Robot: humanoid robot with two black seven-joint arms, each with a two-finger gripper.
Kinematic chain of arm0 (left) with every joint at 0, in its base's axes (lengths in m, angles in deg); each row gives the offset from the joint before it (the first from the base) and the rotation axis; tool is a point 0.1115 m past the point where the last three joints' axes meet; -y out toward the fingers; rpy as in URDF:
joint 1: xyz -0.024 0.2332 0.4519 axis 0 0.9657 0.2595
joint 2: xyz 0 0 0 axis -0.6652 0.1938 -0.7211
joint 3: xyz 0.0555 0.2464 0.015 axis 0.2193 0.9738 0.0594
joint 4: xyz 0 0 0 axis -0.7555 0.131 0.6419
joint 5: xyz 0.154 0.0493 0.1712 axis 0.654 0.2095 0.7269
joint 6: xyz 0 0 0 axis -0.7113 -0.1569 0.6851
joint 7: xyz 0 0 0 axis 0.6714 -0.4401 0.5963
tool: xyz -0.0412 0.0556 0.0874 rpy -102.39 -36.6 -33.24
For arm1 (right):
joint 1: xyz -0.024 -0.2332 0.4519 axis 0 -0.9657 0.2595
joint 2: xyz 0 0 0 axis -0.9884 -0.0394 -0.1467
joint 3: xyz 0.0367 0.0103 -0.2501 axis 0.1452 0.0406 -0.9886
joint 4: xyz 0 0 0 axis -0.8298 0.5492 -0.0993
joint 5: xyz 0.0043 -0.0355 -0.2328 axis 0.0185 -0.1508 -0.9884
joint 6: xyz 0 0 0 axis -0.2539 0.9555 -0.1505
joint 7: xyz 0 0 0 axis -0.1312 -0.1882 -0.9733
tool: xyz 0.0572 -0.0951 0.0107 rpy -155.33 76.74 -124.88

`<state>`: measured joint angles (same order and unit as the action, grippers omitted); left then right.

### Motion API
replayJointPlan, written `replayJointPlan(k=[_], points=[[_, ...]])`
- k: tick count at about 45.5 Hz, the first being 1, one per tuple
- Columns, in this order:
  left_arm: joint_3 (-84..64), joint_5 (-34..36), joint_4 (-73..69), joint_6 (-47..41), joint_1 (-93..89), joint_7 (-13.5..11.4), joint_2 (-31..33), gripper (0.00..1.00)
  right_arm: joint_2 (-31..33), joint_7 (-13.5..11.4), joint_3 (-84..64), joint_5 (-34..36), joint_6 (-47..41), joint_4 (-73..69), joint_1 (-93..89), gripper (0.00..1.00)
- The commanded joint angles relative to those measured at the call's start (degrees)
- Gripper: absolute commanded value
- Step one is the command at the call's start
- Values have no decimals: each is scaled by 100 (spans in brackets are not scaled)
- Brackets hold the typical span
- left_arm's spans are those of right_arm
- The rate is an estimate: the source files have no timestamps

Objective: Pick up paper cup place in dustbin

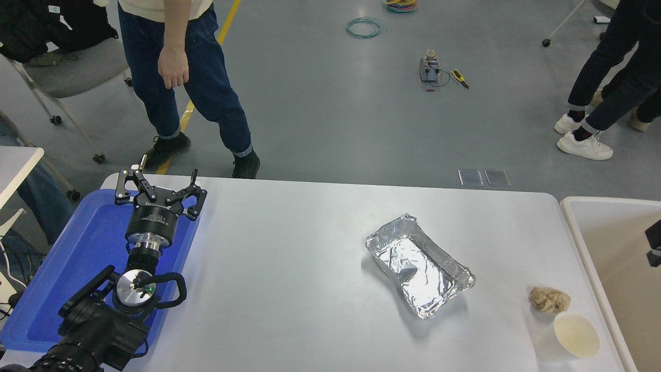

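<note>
The paper cup (575, 336) stands upright near the table's front right corner, its cream inside showing. The dustbin (584, 251) with its pale rim and tan inside stands right of the table, just beyond the cup. Of my right gripper (655, 243) only a small black part shows at the right edge, over the dustbin, well behind the cup and apart from it. My left gripper (159, 182) is parked open and empty over the blue tray at the lower left.
A crumpled brown paper wad (549, 299) lies just behind the cup. A silver foil tray (419, 266) sits at mid-table. A flat blue tray (88, 248) lies at the left. People stand beyond the table's far left and far right.
</note>
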<state>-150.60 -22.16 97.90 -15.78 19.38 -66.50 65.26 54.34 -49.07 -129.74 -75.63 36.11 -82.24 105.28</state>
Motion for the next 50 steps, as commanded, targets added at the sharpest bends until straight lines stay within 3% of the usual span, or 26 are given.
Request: replayJointPlan(k=[1,9,26,50], points=[[0,4,-5,0,0,0,1,100,197,-8,351,85,0,50,-811,99],[0,-5,-5,0,0,-9,1,100,593,-8,870,68,26,94,-1259,97],[0,4,4,0,0,0,1,100,725,1,1195,349,2610,85,-1971,93],[0,4,4,0,0,0,1,100,646,1,1758,244,2672,-20,-2763,99]])
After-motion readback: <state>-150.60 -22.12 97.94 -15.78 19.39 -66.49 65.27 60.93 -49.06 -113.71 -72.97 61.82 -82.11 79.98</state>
